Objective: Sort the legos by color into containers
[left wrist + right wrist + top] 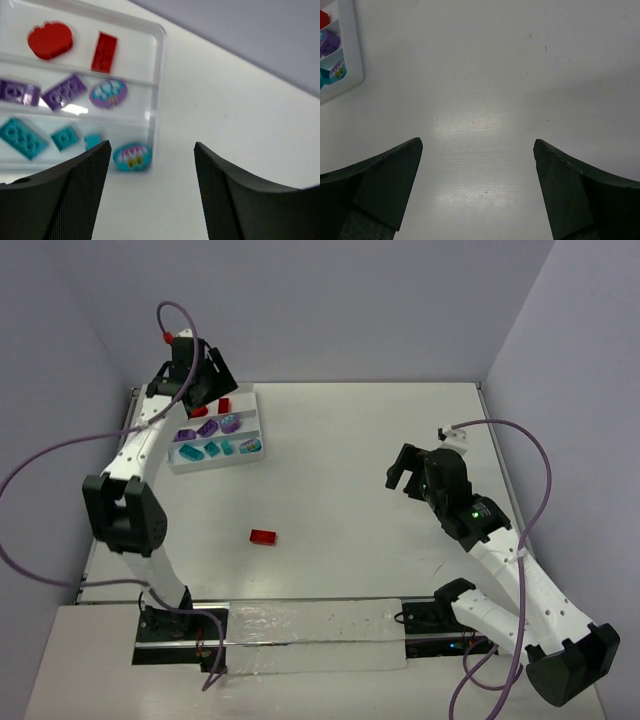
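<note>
The white ribbed tray (256, 423) sits at the far left. Its far row holds two red pieces (104, 51), its middle row purple bricks (64, 91) and a rounded purple-and-teal piece (108, 93), and its near row teal bricks (22, 137) and a rounded teal piece (131, 156). One red brick (263, 536) lies alone on the table, left of centre. My left gripper (205, 390) is open and empty above the tray's far side; in the left wrist view (151, 146) its fingers frame the tray's corner. My right gripper (405, 472) is open and empty over bare table at the right.
A long clear strip (300, 635) with black clamps lies along the near edge between the arm bases. Walls close the table's left, back and right sides. The tray's corner (355, 55) shows at the upper left of the right wrist view.
</note>
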`<state>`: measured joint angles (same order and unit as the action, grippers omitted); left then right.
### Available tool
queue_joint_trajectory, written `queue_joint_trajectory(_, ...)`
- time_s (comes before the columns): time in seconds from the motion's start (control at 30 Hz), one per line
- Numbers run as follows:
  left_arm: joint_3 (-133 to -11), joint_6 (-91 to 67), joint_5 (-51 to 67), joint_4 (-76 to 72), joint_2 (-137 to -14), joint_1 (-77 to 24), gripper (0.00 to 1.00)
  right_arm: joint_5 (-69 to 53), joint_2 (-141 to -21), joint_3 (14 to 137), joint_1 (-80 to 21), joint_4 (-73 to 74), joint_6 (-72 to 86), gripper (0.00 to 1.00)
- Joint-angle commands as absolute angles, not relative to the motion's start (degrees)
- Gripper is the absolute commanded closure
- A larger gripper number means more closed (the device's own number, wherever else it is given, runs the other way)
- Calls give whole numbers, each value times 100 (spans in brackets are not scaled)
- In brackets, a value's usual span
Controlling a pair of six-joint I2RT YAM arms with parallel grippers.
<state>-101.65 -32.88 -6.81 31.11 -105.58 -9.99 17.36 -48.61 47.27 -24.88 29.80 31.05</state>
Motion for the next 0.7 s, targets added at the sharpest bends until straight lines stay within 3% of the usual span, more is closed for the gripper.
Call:
queue_joint_trajectory(0.0, -8412, -3331, -1315, 3253, -9286, -1696, 26, 1787, -4656, 4866, -2505, 3017, 3120, 0)
queue_joint_trajectory(0.17, -6724, -3787, -1511, 3356, -8139, -2420, 25, 1775, -4567, 4862, -2540, 3085, 3120, 0)
queue_joint_trajectory(0.27, -6125, -4963, -1753, 3944, -7689, -2974, 27, 1767, -4553, 4867, -2540, 3091, 3126, 0)
queue_joint_trajectory(0.47, -5494, -7757, -2048, 4964, -7348, -4006, 23, 1731, -4570, 4904, -2558, 3076, 3146, 0)
queue_joint_trajectory(0.67, -5362, -9132, -1918, 5169, -7520, -4417, 13, 1720, -4523, 4939, -2575, 3115, 3120, 0)
